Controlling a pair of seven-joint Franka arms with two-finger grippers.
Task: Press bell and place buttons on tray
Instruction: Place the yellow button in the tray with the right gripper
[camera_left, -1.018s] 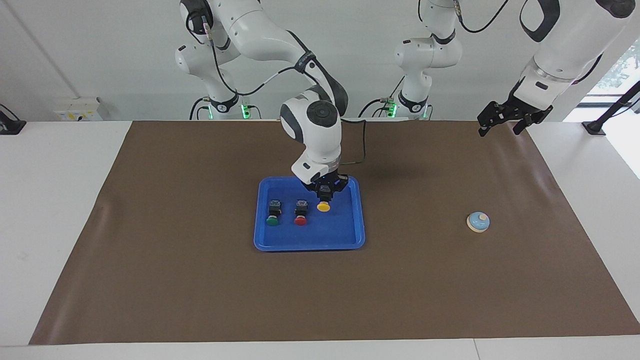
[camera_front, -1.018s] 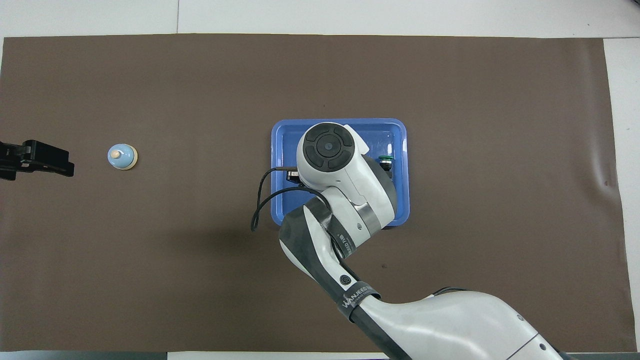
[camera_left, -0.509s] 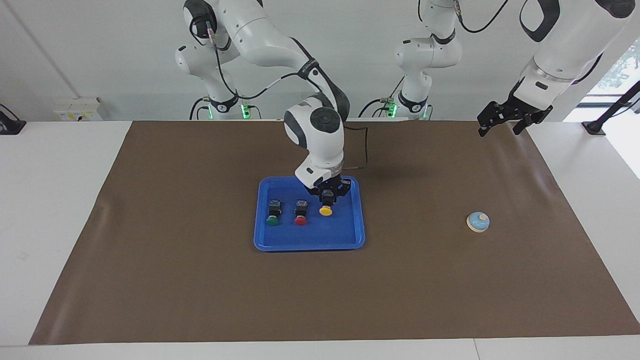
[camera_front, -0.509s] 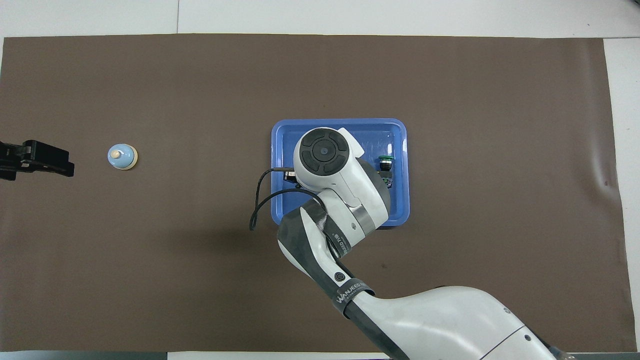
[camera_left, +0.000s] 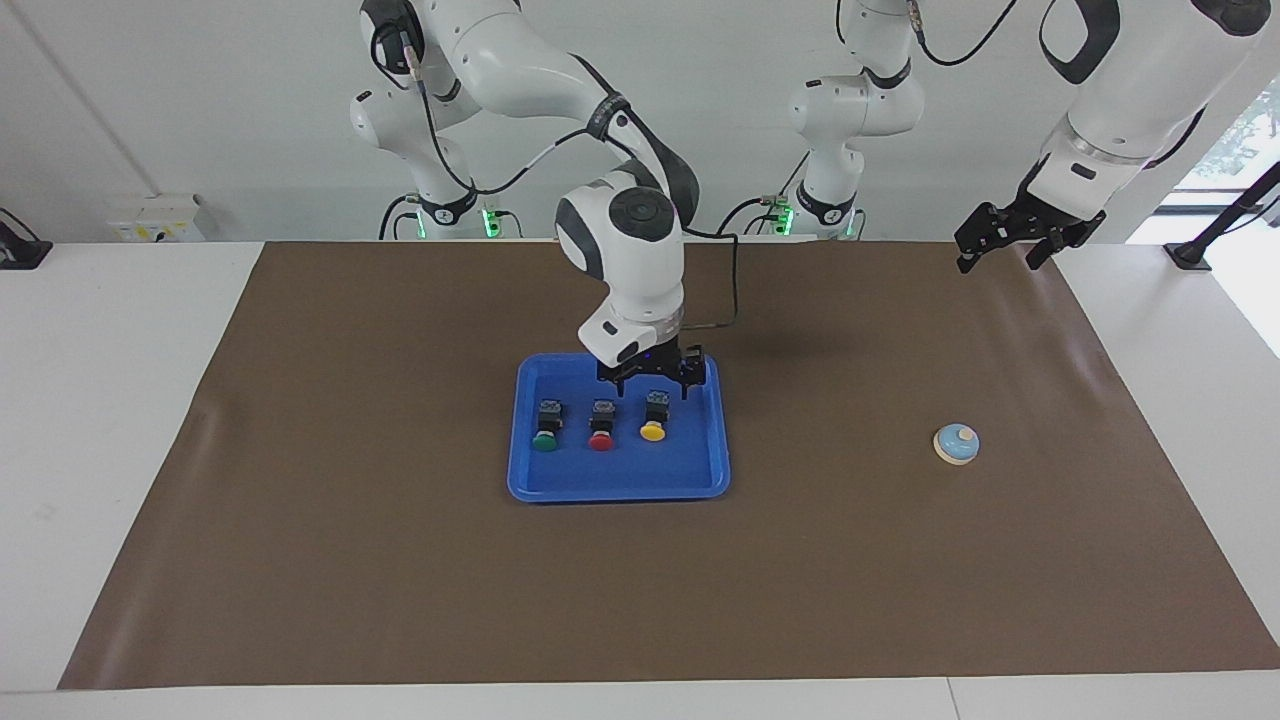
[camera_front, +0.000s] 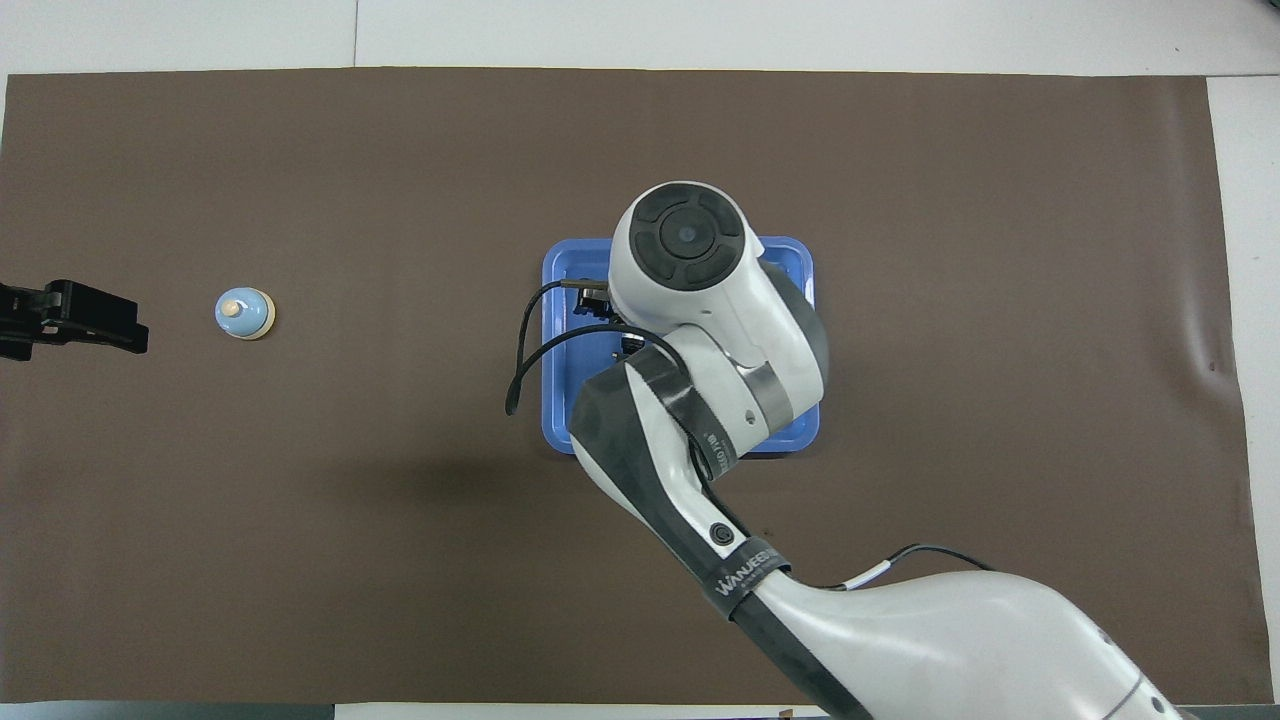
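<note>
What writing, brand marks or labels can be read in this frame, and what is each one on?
"WANJEED": white letters on the black strap around the right arm, overhead view; the last letters are uncertain.
Smaller print on the black band nearer that arm's wrist: too small to read.
Patterned labels on the black bodies of the three buttons in the tray: unreadable.
The bell shows no text.

The right arm, white with dark joints, reaches in from its base and bends sharply down at the wrist, so its black two-finger right gripper (camera_left: 650, 381) points straight down, fingers spread apart and empty. The left arm waits, raised, its black left gripper (camera_left: 1003, 243) hanging straight down with fingers open, holding nothing.
</note>
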